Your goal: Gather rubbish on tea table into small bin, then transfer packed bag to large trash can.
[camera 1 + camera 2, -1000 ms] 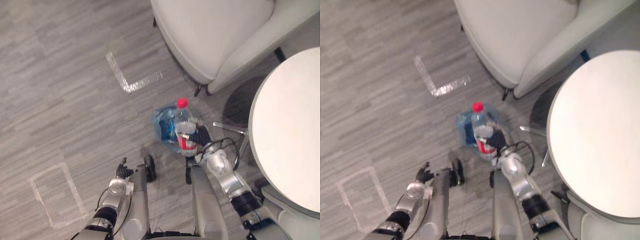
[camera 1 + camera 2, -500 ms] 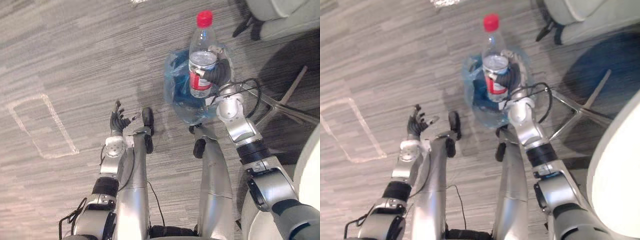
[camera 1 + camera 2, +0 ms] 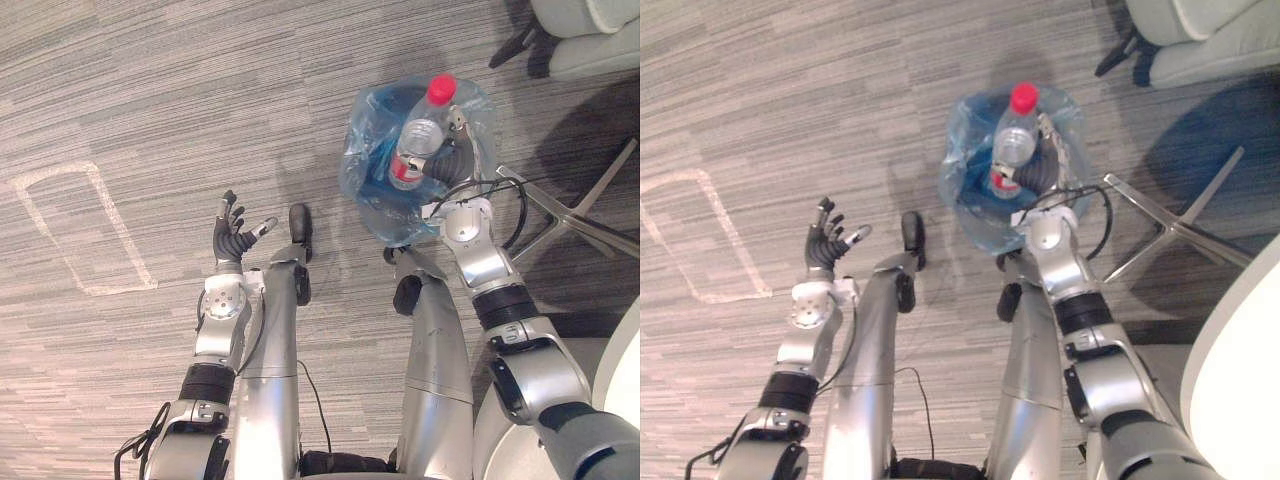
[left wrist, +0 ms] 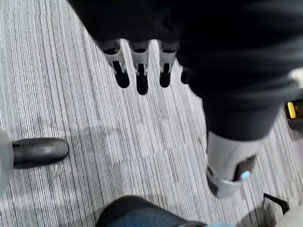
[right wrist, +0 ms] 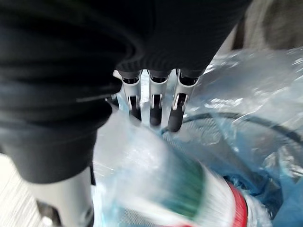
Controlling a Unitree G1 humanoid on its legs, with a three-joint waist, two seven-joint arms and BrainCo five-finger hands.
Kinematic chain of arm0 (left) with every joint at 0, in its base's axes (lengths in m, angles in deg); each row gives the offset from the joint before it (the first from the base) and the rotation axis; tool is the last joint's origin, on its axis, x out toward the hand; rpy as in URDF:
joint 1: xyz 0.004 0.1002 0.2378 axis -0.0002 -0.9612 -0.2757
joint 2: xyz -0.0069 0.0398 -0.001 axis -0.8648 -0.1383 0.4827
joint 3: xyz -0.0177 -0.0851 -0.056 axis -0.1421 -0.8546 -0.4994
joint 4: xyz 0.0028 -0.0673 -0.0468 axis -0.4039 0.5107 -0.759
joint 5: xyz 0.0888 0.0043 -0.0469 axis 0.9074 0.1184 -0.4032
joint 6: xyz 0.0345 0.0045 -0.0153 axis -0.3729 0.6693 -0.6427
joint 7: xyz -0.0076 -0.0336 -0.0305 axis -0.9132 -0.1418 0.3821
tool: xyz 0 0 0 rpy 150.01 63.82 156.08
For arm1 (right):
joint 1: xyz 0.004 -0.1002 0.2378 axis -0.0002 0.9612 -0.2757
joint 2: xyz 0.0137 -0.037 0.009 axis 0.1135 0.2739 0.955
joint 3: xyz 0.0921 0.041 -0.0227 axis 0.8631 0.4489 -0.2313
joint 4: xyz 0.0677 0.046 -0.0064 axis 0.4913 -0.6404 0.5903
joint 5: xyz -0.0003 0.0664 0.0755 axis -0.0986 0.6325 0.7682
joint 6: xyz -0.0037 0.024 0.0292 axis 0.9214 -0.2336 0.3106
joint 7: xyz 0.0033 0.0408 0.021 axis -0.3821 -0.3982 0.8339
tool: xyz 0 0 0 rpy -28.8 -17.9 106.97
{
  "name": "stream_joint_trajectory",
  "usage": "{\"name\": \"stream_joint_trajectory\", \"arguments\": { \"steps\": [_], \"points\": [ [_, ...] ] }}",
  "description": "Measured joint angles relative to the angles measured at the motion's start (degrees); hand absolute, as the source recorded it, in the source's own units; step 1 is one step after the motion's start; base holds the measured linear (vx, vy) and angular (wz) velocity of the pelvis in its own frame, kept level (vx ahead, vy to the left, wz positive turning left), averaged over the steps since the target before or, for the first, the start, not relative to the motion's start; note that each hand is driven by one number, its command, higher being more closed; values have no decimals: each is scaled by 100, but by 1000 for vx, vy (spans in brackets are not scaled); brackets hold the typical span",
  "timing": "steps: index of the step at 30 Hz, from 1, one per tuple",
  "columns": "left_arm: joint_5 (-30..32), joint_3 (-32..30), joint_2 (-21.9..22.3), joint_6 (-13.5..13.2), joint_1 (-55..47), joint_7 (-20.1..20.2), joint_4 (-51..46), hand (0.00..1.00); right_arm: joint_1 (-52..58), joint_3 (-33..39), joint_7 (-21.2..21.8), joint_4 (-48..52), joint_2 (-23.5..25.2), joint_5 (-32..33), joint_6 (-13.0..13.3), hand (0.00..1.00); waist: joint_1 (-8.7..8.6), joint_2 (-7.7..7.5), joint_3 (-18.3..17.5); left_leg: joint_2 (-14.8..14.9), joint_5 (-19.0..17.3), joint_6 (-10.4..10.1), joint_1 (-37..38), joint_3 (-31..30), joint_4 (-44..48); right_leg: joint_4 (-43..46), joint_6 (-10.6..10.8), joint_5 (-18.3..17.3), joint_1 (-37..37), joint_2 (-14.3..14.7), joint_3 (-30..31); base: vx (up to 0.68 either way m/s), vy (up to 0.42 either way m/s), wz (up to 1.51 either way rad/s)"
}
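A clear plastic bottle (image 3: pixel 418 140) with a red cap and red label leans tilted inside the small bin (image 3: pixel 365 150), which is lined with a blue bag and stands on the floor. My right hand (image 3: pixel 456 162) is at the bin's rim beside the bottle. In the right wrist view its fingers (image 5: pixel 154 106) are straight, and the bottle (image 5: pixel 180 189) shows as a blur past them over the blue bag. My left hand (image 3: pixel 235 240) hangs open and empty above the bare floor, its fingers (image 4: pixel 141 75) spread.
The round table's metal base legs (image 3: pixel 570 210) spread on the floor right of the bin, with the pale armchair (image 3: pixel 590 40) at the top right. The round table's edge (image 3: pixel 1240 360) is at the lower right. A white tape outline (image 3: pixel 75 220) marks the floor on the left.
The camera has tipped down. My right hand's fingers have straightened off the bottle, which was upright in its grip and now leans lower in the bin. The left hand stays open.
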Motion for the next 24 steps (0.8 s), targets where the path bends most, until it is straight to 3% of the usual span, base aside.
{"name": "stream_joint_trajectory", "arguments": {
  "steps": [7, 16, 24],
  "points": [
    [96, 1, 69, 34, 39, 4, 82, 0, 470, -82, -27, 608, 165, -387, 20, 0, -79, -5, -10, 109, 2, -9, 170, 46, 5, -25, -40, 27, 128, 111, 53, -5, -11, -8],
    [213, 119, 68, 46, 45, 4, 460, 0, 1124, -670, 199, 743, 182, -1502, 86, 0, -118, -83, -279, 285, -20, -17, 274, 84, -25, -241, -41, 72, 260, 298, 68, -8, -16, -9],
    [258, 107, 86, 42, 434, 88, 2049, 0, 1093, -1524, 502, -512, 626, -2509, 112, 0, -121, -217, -469, 348, -39, -35, 304, 160, -139, -522, -14, 228, 346, 361, 90, 14, 6, -7]
  ]
}}
